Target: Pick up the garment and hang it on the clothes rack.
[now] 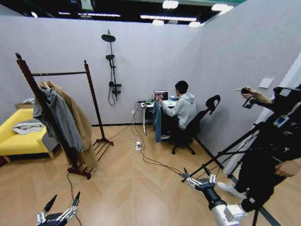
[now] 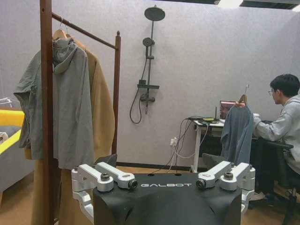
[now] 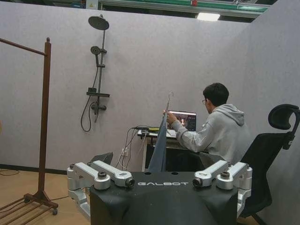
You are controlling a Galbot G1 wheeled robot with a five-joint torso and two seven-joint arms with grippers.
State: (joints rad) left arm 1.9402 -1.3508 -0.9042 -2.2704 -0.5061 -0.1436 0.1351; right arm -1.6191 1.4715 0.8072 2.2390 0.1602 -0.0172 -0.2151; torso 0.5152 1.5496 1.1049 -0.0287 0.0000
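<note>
Garment (image 1: 156,120) hangs at twelve o'clock, held up by a seated person's hand (image 1: 159,100). Clothes rack (image 1: 91,96) stands at ten o'clock. Left tool (image 1: 62,206) and right tool (image 1: 196,175) both gape open, low.

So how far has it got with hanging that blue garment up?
Nothing is done yet. The teal garment hangs on a hanger held by the seated person's hand at the desk. Both claws, left and right, are open and empty. Grasping it and hanging it on the clothes rack all remain.
</note>
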